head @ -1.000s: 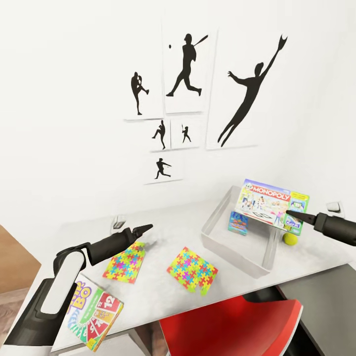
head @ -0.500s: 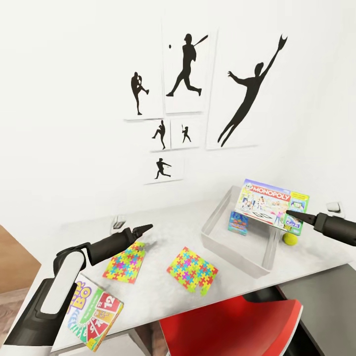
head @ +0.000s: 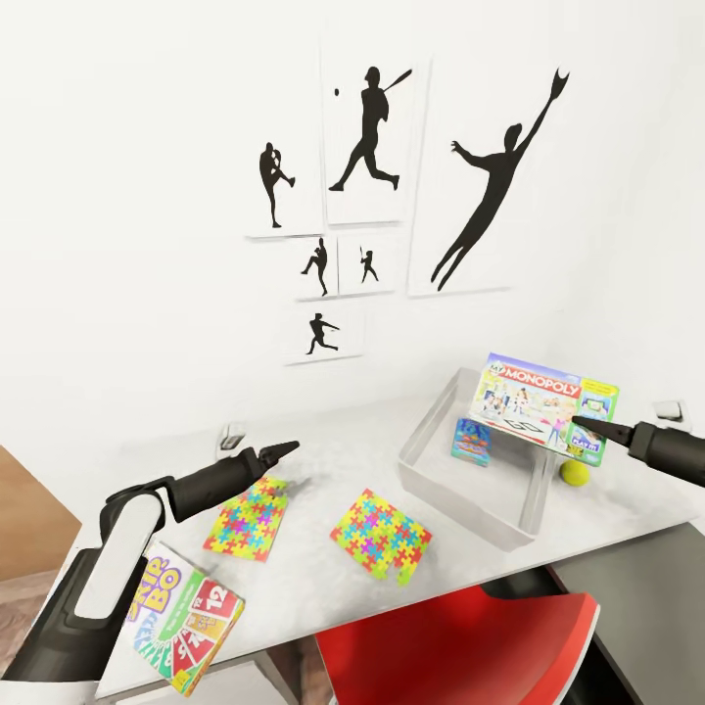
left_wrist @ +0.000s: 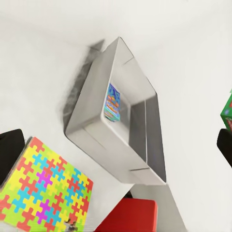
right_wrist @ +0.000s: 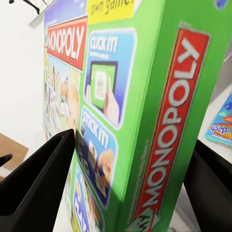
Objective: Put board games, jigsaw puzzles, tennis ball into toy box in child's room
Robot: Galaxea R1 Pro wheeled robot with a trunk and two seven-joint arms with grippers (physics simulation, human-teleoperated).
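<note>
Bright, even light all round, no visible lamp; white wall [head: 147,196] nearly blown out, merges w/ the table [head: 323,460] top at the back. Shadows soft & faint: grey smudge under my left gripper [head: 284,450], darker patch beside the toy box [left_wrist: 92,96] in left wrist view. No glare spots. Head view crisp, silhouette prints [head: 367,137] sharp-edged. My right wrist view is soft: Monopoly box [right_wrist: 135,111] sits v. close, print slightly blurred, my fingers [right_wrist: 38,179] plain black, no detail. Straight lines lean toward frame edges.

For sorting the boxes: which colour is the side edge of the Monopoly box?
Green, with a red strip; the Monopoly box shows it best in the right wrist view.
</note>
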